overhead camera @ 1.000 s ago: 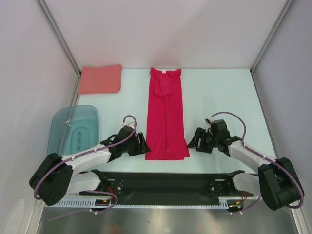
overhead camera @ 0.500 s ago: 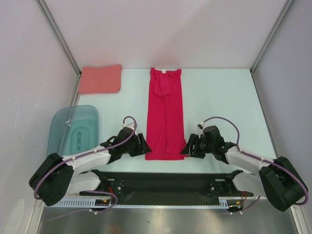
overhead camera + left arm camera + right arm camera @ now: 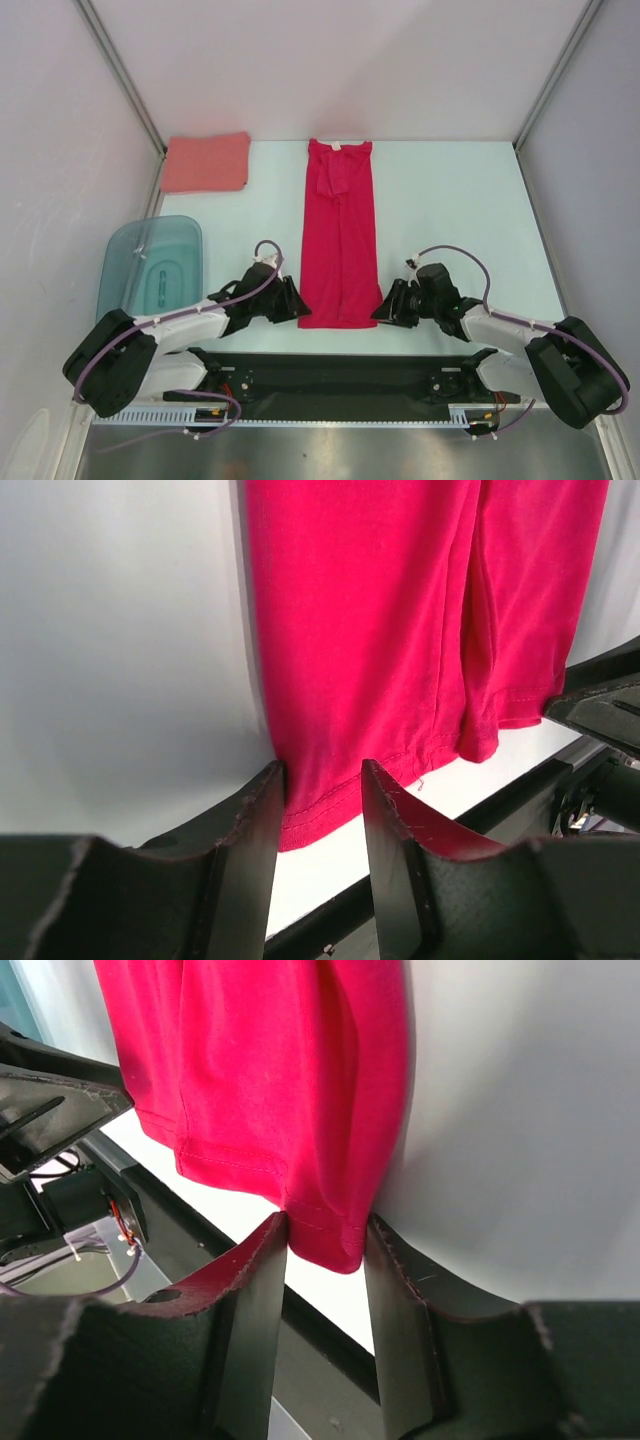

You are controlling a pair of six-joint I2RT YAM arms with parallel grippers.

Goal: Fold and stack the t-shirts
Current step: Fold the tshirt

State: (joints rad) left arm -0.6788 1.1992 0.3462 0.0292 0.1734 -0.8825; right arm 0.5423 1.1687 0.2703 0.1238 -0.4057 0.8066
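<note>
The crimson-red t-shirt (image 3: 340,235) lies folded into a long narrow strip down the middle of the table, collar at the far end. The salmon-pink t-shirt (image 3: 206,162) lies folded at the far left corner. My left gripper (image 3: 298,304) is open at the red shirt's near left hem corner (image 3: 310,815), which sits between the fingers. My right gripper (image 3: 381,308) is open at the near right hem corner (image 3: 330,1230), which also lies between its fingers. Neither gripper has closed on the cloth.
A translucent teal tub (image 3: 152,265) stands at the left, just beyond the left arm. The black base rail (image 3: 340,372) runs along the table's near edge right below both grippers. White walls and metal posts enclose the table.
Both grippers are now at the red shirt's near hem corners. The right one travelled further, down and left; the left edged slightly right. The shirts have not moved.
</note>
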